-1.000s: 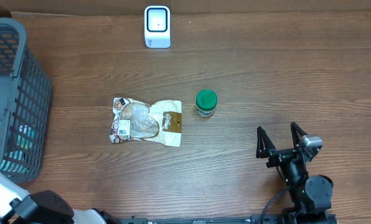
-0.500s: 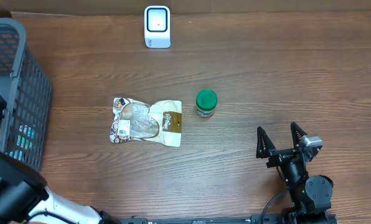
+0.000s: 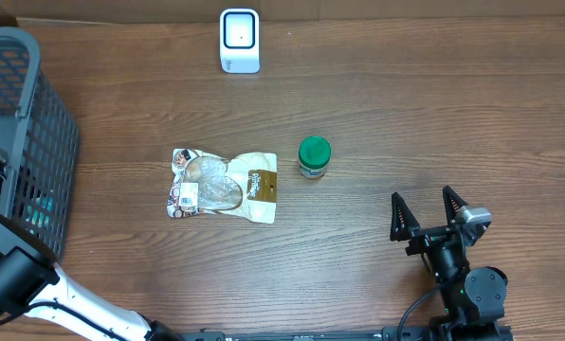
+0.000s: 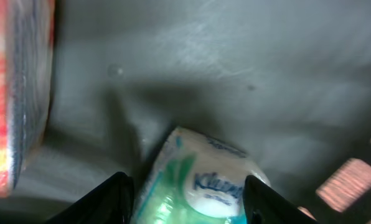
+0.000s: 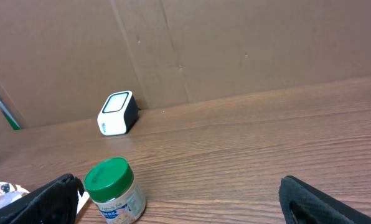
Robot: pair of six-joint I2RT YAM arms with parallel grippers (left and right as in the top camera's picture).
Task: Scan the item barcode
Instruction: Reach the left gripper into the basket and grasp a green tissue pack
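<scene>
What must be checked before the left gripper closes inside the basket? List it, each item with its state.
1. Tissue pack sits between the left gripper fingers: ok.
2. Pack gripped: not ok; the jaws stand apart, with a shadowed gap beside one finger.
3. Red package outside the jaws: ok, it lies off to one side.
4. Barcode on the pack in view: cannot tell.
5. Scanner unobstructed: ok, nothing stands in front of it.
6. Right gripper out of the way: ok, open and far from the basket.
</scene>
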